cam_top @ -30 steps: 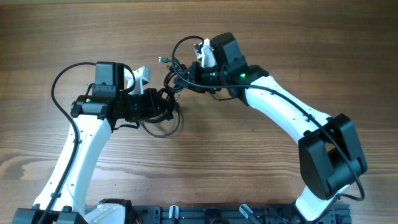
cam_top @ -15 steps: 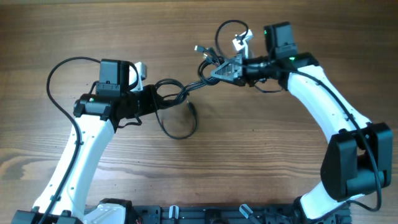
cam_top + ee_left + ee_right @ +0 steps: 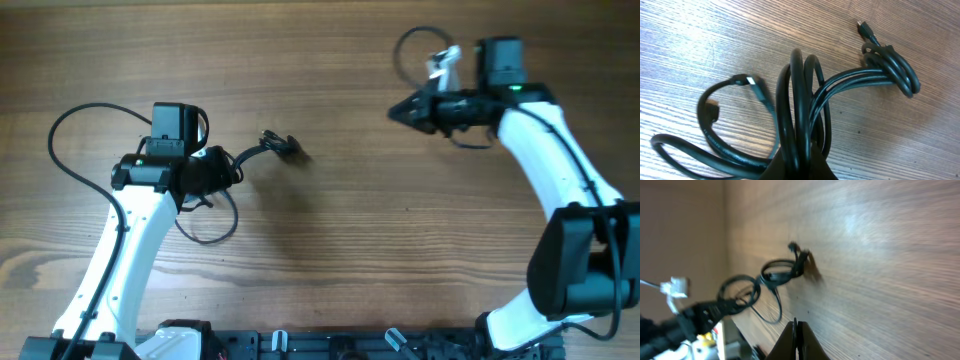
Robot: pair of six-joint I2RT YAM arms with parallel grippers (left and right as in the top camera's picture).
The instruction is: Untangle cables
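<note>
Wooden table [image 3: 330, 260] with both arms seen from above. The left arm [image 3: 125, 240] reaches in from the lower left and the right arm [image 3: 550, 170] from the lower right, and the two wrists are well apart.

We find the cables [image 3: 283, 148] all on the left side of the table, as one black bunch. From the left gripper [image 3: 215, 172] a doubled strand runs up and to the right and ends in a tight fold in the air above the wood. A thin loose loop [image 3: 212, 228] hangs below the gripper, beside the left arm.

In the left wrist view the left gripper is pinched on the bundle where several strands cross. Upright loops rise from it and the fold lies at the upper right.

The right gripper [image 3: 402, 112] is held over bare wood at the upper right. In the right wrist view we see its fingers pressed together with nothing between them, and the bunch far off.

Three plug ends show: one [image 3: 866, 31] beyond the fold, and two [image 3: 751, 81] [image 3: 714, 106] at the curled ends on the left.
</note>
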